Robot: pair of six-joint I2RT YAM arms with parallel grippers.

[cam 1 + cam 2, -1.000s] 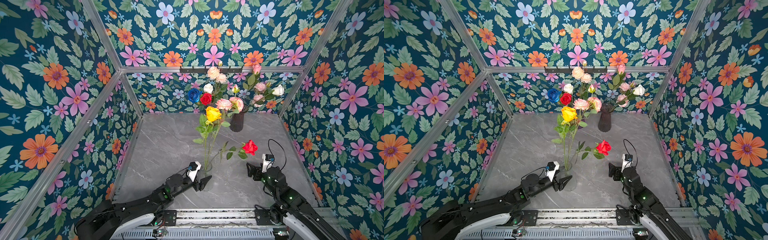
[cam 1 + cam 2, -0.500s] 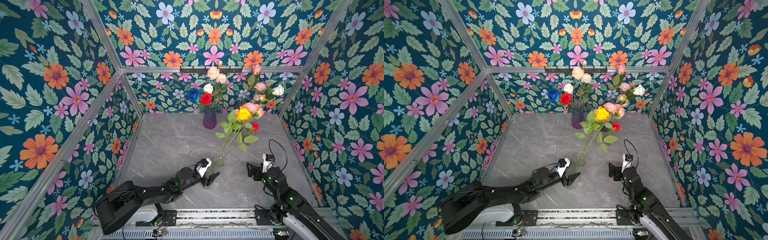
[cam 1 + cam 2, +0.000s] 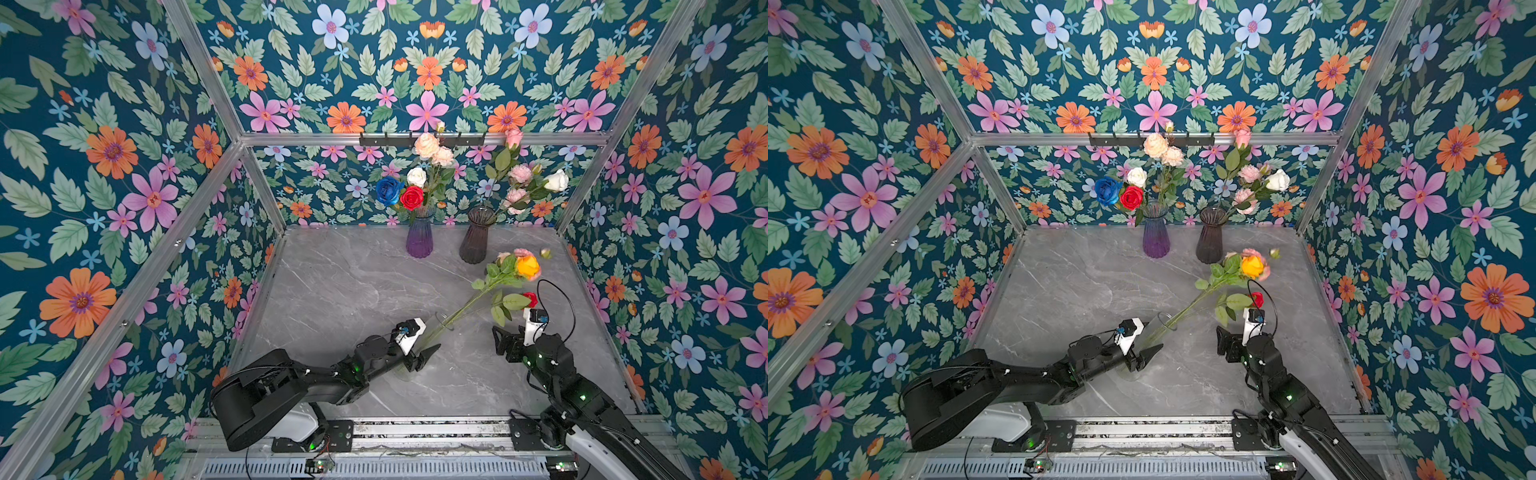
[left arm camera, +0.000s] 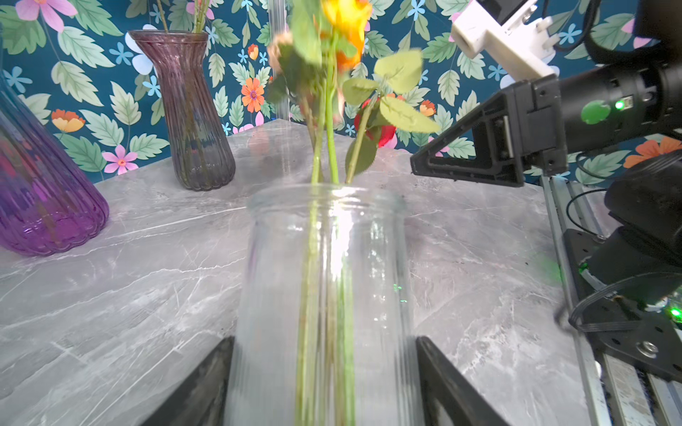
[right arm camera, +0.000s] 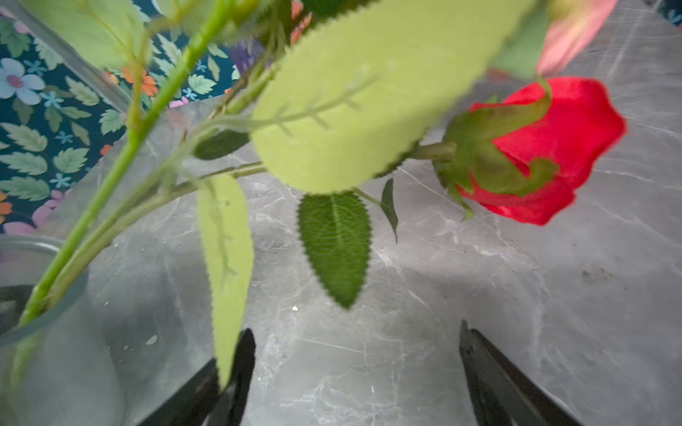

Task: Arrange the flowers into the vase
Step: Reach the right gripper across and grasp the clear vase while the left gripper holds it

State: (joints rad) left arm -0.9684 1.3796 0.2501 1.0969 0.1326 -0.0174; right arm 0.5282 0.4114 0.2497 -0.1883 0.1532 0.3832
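Subject of inspection: three of the flowers, a yellow rose (image 3: 527, 266), a pink peony (image 3: 521, 252) and a red rose (image 5: 553, 147), stand with their stems in a clear glass vase (image 4: 280, 280) at the front of the grey marble tabletop (image 3: 353, 291). The vase is tipped hard over toward the right arm, so the heads overhang the table well beyond its mouth. The left gripper (image 4: 324, 343) is clamped on the vase body, one finger on each side. Whether the base touches the table I cannot tell. The right gripper (image 5: 356, 330) sits low just beside the bunch, jaws wide apart with only bare marble between them, and a pale leaf (image 5: 225, 258) hangs just beside one finger. Risks, in my judgement: the smooth glass may turn or slip in the clamp under the top-heavy load. Loose stems may slide out of the tipped mouth. Closing or moving the right jaws could catch that leaf and drag the red rose out. A quick righting could whip the heads into the right wrist camera (image 3: 530, 328). The purple vase (image 3: 419, 241) and smoky vase (image 3: 476, 241) at the back wall, both holding flowers, stand well apart and look safe.
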